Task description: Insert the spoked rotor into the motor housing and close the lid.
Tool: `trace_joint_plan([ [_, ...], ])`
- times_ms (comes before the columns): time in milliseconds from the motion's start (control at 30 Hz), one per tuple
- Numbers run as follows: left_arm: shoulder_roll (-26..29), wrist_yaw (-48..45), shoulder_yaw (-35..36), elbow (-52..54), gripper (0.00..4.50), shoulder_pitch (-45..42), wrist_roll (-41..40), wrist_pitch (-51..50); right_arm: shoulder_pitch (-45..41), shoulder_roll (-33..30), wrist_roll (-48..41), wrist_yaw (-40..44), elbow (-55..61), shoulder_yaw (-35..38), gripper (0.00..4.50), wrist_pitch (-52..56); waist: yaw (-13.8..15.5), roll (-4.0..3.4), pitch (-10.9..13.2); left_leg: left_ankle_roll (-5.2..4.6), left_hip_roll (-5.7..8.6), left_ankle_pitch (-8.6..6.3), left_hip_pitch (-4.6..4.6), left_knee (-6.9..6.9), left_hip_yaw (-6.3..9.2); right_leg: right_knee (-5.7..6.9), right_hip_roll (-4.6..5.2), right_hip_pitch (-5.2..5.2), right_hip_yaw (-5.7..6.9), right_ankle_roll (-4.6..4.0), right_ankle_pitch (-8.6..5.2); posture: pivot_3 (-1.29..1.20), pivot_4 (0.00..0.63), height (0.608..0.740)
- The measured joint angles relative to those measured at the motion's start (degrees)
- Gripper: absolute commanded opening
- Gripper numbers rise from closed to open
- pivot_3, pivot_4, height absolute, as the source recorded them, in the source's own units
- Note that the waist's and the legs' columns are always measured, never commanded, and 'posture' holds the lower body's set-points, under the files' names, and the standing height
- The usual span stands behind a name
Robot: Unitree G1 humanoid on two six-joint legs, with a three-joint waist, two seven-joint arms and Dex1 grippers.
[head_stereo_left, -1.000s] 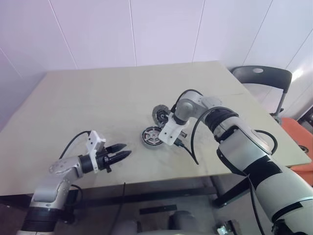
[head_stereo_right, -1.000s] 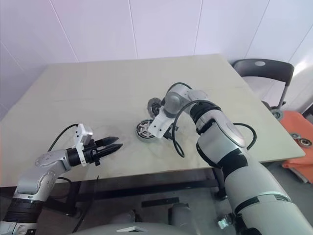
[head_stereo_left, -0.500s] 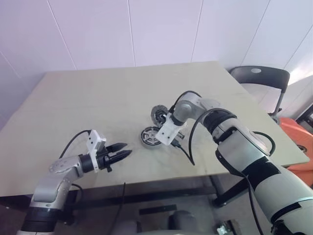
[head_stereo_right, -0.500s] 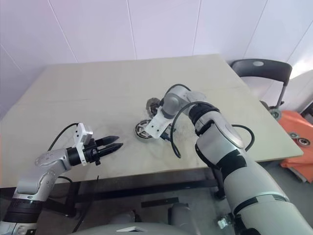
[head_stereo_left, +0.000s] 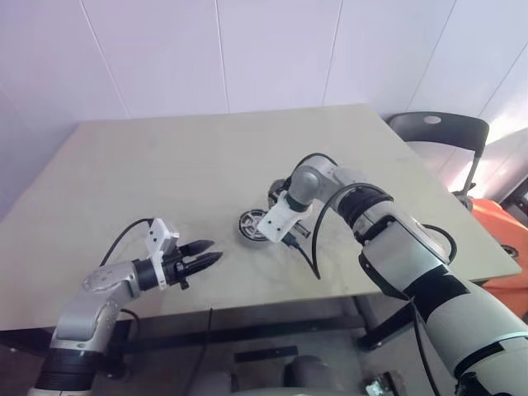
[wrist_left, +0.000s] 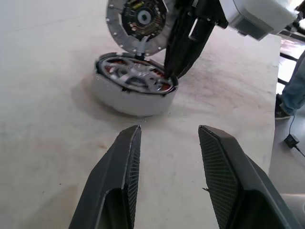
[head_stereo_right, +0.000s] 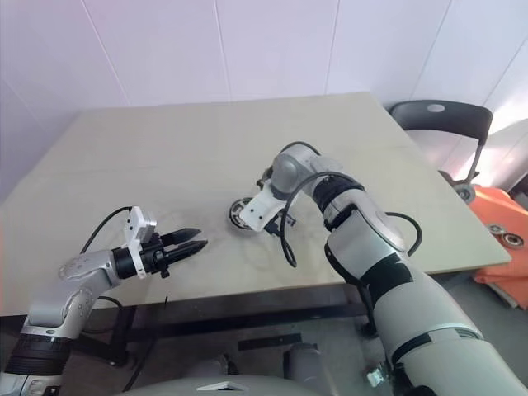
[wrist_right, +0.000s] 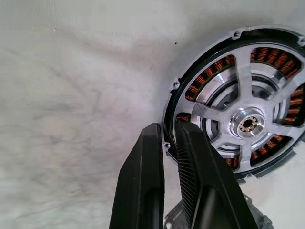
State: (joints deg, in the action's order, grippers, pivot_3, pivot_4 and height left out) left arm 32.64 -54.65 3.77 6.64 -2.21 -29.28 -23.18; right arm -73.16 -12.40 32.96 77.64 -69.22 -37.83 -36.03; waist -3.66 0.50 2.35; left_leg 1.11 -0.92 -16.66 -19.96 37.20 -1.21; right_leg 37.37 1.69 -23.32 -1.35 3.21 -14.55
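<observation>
The spoked rotor (wrist_right: 245, 125) is seated inside the motor housing (wrist_left: 135, 93); its rim is pinched by the right gripper (wrist_right: 167, 143), jaws narrow. The left gripper (wrist_left: 167, 162) is held apart, jaws half open and empty.

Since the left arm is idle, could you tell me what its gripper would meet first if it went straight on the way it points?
Probably the motor housing with the spoked rotor seated in it, which lies ahead of the open left gripper across bare table; depth is uncertain.

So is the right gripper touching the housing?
Touching, it seems: in the right wrist view the right gripper's nearly shut fingers pinch the housing's rim. The rotor already sits inside.
</observation>
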Motion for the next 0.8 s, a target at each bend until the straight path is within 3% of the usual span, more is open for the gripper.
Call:
trace_joint_plan([
  [300,-0.8,-0.8,-0.9,-2.8,2.07,-2.7,0.3,0.2,0.9,-4.3,-5.1,13.3,6.9,0.9,0.42,10.9,0.9,-0.02,0.0,0.0,0.01,0.0,-0.38,0.02,0.06,-0.02,0.05,-0.34,0.06,0.01,0.02,0.0,0.0,0.74],
  [567,-1.9,-1.7,-2.2,-4.8,2.07,-4.9,1.3,1.2,1.4,-6.7,-13.3,14.4,10.4,-4.1,0.42,20.0,1.1,-0.03,0.0,0.0,-0.01,0.0,-0.39,0.01,0.05,-0.02,0.05,-0.36,0.05,0.0,0.01,0.0,0.0,0.74],
  [800,-2.1,-1.6,-2.4,-4.7,2.07,-4.4,1.4,1.2,2.7,-3.7,-16.6,14.6,11.5,-6.3,0.42,28.9,0.9,0.0,0.0,0.0,-0.04,0.0,-0.37,0.01,0.05,0.03,0.0,-0.38,0.04,0.0,0.01,0.0,0.0,0.74],
])
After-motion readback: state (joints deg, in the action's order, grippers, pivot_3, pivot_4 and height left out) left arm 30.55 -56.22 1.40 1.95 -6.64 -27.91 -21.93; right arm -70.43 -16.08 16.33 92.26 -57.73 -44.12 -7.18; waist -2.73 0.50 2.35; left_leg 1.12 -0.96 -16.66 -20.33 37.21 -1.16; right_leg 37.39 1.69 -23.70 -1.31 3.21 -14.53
